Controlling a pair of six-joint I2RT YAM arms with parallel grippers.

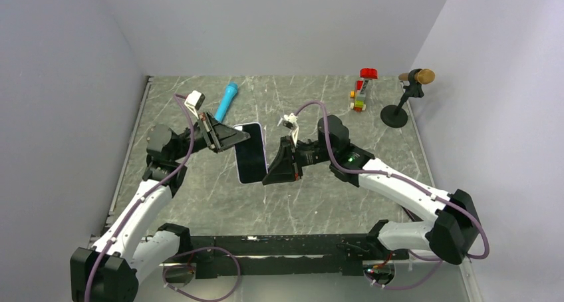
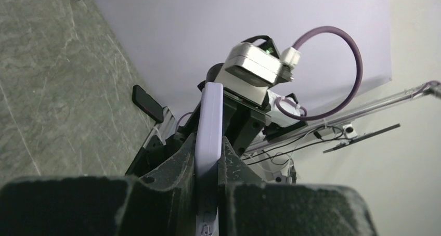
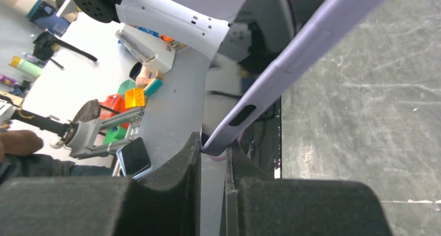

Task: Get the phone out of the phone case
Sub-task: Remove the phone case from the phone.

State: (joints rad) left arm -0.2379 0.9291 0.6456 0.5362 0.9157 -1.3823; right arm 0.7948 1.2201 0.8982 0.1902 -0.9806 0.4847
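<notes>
The phone (image 1: 251, 154), its dark screen facing up, sits inside the pale blue-grey phone case (image 1: 237, 172) and is held above the table between both arms. My left gripper (image 1: 234, 137) is shut on the case's upper left edge; in the left wrist view the case's pale edge (image 2: 209, 121) runs up between the left gripper's (image 2: 209, 160) fingers. My right gripper (image 1: 275, 171) is shut on the lower right corner; in the right wrist view the case (image 3: 296, 54) slants up from the right gripper's (image 3: 214, 148) fingertips, a side slot showing.
A blue cylinder (image 1: 226, 101) lies at the back left. A toy brick stack with a red top (image 1: 362, 89) and a black stand with a wooden cylinder (image 1: 404, 97) stand at the back right. Walls close in the table on three sides.
</notes>
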